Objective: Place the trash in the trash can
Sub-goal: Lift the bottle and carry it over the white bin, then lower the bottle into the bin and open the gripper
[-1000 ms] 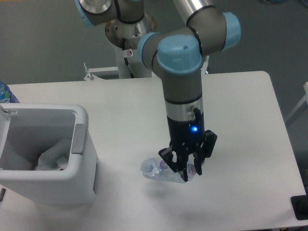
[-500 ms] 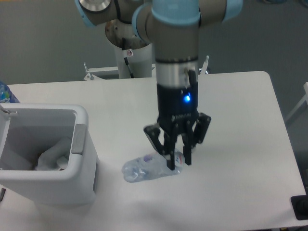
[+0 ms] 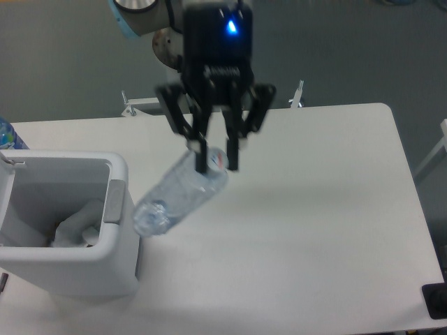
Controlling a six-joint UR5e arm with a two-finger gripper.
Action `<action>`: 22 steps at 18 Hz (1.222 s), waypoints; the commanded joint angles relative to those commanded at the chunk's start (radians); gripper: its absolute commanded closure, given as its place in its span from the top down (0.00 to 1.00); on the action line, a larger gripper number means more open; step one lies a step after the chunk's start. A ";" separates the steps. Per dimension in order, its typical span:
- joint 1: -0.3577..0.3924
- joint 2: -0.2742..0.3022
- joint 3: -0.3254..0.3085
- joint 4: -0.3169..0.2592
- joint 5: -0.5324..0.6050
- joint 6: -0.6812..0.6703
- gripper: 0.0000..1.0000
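Single fixed view, from above and in front. At left, one white bin (image 3: 63, 230), open-topped, standing on the counter (image 3: 314, 209), grey strip on its right rim. Inside, low down, crumpled white paper (image 3: 73, 225); count of scraps hard to tell. One bottle (image 3: 178, 195), clear and crushed, lifted off the counter, slanting down to the left, lower end just beside the bin's right rim, not over the opening. Upper end, with a pink-and-white label, pinched between the jaws of the gripper (image 3: 215, 162), clamped on it. Blue light lit on the gripper body above. Behind, the arm's base at the counter's far edge. At the far left edge, a sliver of a blue-capped object (image 3: 7, 134), mostly cut off.
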 joint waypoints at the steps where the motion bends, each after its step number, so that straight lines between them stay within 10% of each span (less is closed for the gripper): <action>1: -0.005 0.006 0.000 0.000 0.000 0.000 0.20; 12: -0.222 -0.021 -0.106 0.002 -0.005 0.075 0.22; 13: -0.229 -0.032 -0.118 0.002 -0.005 0.080 0.31; 16: -0.239 -0.052 -0.129 0.002 -0.003 0.115 1.00; 22: -0.233 -0.054 -0.127 0.000 0.017 0.123 1.00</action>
